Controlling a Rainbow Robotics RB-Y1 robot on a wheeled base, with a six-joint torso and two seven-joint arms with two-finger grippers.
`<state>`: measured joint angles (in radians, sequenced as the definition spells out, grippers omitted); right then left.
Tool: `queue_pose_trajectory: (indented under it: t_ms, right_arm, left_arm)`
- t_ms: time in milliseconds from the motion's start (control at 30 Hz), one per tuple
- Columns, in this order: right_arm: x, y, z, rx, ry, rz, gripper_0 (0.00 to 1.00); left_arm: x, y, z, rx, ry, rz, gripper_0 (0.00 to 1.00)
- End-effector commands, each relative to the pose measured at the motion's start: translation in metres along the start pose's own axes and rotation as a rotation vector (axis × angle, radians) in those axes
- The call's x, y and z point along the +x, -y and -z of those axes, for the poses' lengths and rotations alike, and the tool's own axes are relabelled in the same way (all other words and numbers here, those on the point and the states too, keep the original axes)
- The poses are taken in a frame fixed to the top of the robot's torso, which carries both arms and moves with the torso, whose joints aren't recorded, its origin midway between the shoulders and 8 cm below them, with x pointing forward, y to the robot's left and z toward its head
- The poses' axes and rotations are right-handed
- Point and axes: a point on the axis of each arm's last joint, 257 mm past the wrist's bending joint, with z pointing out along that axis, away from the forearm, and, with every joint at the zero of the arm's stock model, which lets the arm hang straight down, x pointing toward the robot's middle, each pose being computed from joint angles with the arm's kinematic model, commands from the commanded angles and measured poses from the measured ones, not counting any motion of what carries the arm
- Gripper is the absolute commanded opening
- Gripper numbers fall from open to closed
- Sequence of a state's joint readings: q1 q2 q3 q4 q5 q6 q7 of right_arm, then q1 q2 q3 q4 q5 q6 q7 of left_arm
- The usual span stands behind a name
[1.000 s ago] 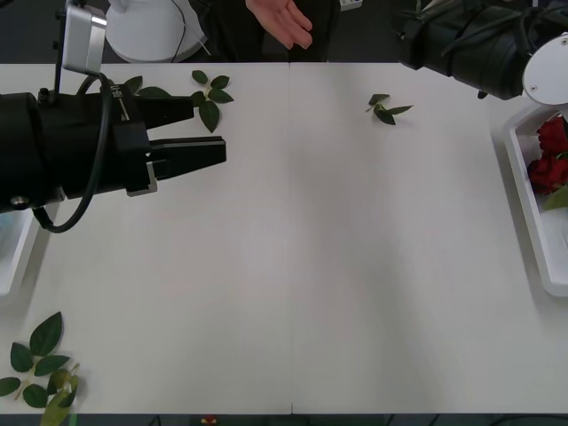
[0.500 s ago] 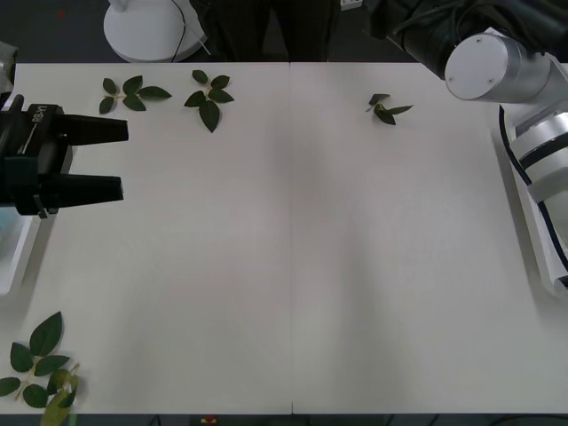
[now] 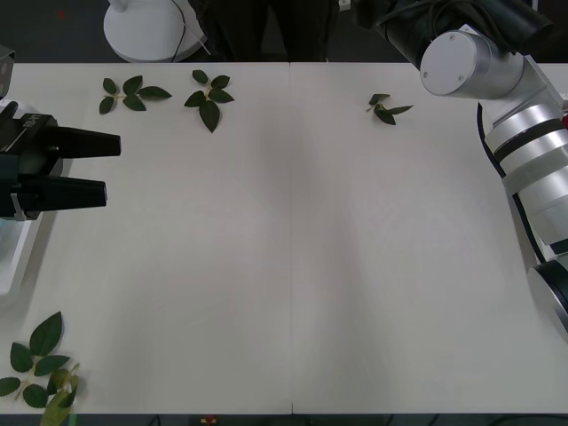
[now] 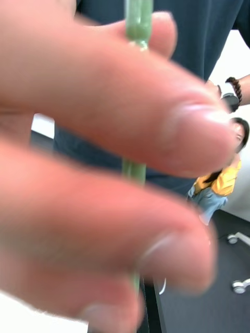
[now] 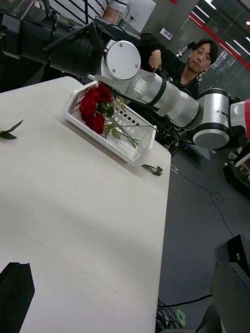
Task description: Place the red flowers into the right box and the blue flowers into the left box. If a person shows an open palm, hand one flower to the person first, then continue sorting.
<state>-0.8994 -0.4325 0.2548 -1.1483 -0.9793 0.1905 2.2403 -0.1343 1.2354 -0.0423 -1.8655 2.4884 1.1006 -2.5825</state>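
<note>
Several red flowers (image 5: 92, 106) lie in the right box (image 5: 136, 140), a white tray at the table's end. A person's hand (image 4: 104, 130) is wrapped round a thin green stem (image 4: 138, 23) close in front of the right wrist camera. My right arm (image 3: 466, 67) reaches past the table's far edge, and its gripper is hidden. Over the table's left side my left gripper (image 3: 111, 167) is open and holds nothing; its black fingertips (image 5: 15, 291) frame the left wrist view. A corner of the left box (image 3: 16, 266) peeks out under it. The blue flowers are out of view.
Loose green leaf sprigs lie at the far left (image 3: 131, 91), beside it (image 3: 209, 96), at the far right (image 3: 386, 108) and at the near left corner (image 3: 40, 364). A white round base (image 3: 151, 27) stands beyond the far edge.
My left gripper drew back to the left. The right arm shifted left along the far edge. The open palm left the front view.
</note>
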Motion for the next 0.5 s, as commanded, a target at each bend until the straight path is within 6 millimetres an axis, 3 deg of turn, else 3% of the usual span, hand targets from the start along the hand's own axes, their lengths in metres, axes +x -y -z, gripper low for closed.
queue_pose_trajectory:
  t_ms: [33, 433, 500]
  right_arm:
    - [-0.0545, -0.0031, -0.0113, 0.007, 0.095, 0.034, 0.0]
    - [-0.0541, -0.0049, -0.0115, 0.005, 0.094, 0.041, 0.0]
    - [-0.0538, -0.0048, -0.0114, 0.005, 0.094, 0.043, 0.36]
  left_arm:
    - [0.0014, -0.0008, 0.0064, -0.006, -0.021, 0.021, 1.0]
    - [0.0014, -0.0008, 0.0064, -0.006, -0.021, 0.021, 1.0]
    - [0.0014, -0.0008, 0.0064, -0.006, -0.021, 0.021, 1.0]
